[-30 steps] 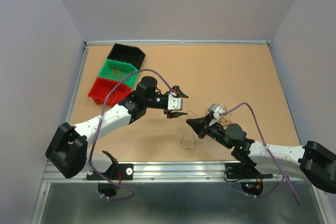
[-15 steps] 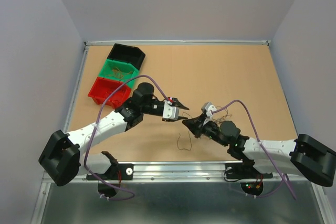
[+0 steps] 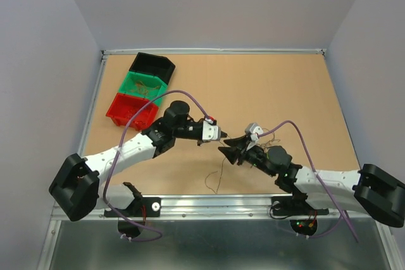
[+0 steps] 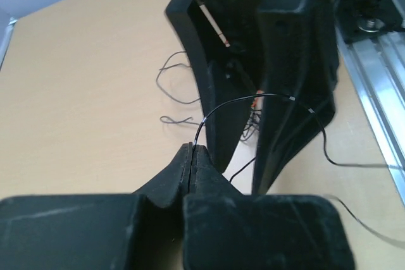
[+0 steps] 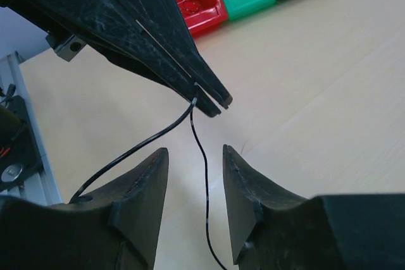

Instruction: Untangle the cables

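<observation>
Fingers (image 4: 168,181) of left gripper (image 4: 192,150) are clamping black cable (image 4: 240,97), running between spread fingers of right gripper (image 5: 195,153) toward table (image 3: 285,86). You are risking slip: thin cable sliding free under pull.

Soft overhead light left only faint shadows on the counter (image 3: 285,80). Close to its lens the left hand (image 4: 192,148) was dark and blurred, the counter beyond sharper.
</observation>
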You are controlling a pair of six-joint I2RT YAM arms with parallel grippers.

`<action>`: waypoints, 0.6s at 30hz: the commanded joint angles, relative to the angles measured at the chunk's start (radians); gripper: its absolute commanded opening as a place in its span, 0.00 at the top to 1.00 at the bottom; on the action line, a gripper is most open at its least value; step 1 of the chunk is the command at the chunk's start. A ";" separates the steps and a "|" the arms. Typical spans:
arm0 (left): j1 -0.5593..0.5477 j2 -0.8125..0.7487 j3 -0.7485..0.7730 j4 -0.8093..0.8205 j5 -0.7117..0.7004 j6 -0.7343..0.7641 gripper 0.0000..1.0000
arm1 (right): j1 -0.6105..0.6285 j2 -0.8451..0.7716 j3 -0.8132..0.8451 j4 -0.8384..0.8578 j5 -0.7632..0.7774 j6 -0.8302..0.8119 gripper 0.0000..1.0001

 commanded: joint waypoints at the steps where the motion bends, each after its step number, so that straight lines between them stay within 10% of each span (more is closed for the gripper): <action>1: -0.002 -0.079 0.038 0.077 -0.164 -0.117 1.00 | 0.001 -0.017 -0.018 0.059 0.140 -0.041 0.54; 9: -0.002 -0.268 0.111 0.042 -0.274 -0.185 1.00 | 0.002 0.085 0.013 0.061 0.280 -0.058 0.51; 18: -0.004 -0.241 0.566 -0.151 -0.495 -0.229 1.00 | 0.001 0.339 0.158 0.068 0.275 -0.053 0.65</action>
